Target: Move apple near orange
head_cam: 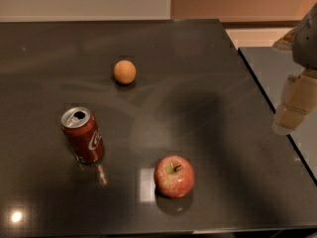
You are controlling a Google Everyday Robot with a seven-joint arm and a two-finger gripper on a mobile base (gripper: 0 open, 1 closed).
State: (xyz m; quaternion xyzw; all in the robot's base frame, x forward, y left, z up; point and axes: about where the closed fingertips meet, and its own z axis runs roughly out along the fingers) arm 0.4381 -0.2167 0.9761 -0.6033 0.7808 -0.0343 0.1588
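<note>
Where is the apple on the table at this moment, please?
In the camera view, the apple sits near the table's front edge, the soda can to its left and the orange farther back; the gripper hangs at the picture's right edge, away.

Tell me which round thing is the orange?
Start at the dark table, with the robot's pincer hovering past its right edge. Go to the far side, beyond the red soda can and the apple. The orange is the small, smooth, stemless orange ball.

Dark glossy tbl (208, 53), tan wall (237, 1) behind.
</note>
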